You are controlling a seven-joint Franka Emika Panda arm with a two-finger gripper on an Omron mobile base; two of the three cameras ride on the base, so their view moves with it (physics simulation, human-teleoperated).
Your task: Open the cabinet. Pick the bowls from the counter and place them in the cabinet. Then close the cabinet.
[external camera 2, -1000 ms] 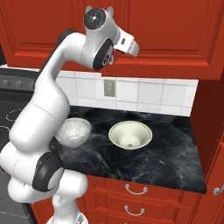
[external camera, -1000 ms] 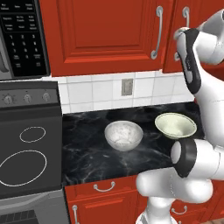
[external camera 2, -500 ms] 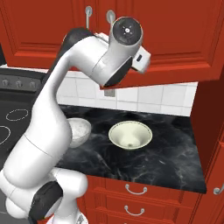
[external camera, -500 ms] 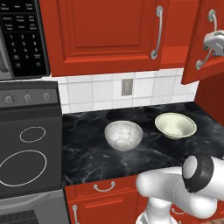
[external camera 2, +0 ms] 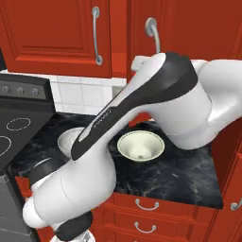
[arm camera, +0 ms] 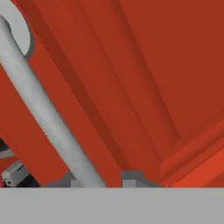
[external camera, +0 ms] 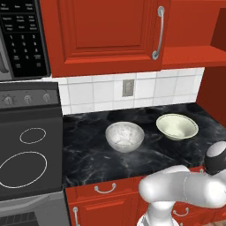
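Cabinet [external camera: 106, 35]: rigid hinged door, best taken by its smooth silver bar handle [arm camera: 43, 109]. Hand [arm camera: 103, 179] is clamped around that bar. Both bowls [external camera: 125, 137] sit on the table [external camera: 88, 154], likely breakable.

The arm [external camera 2: 156, 94] is raised and bent across the right base view (its white elbow [external camera: 176, 187] is seen high).
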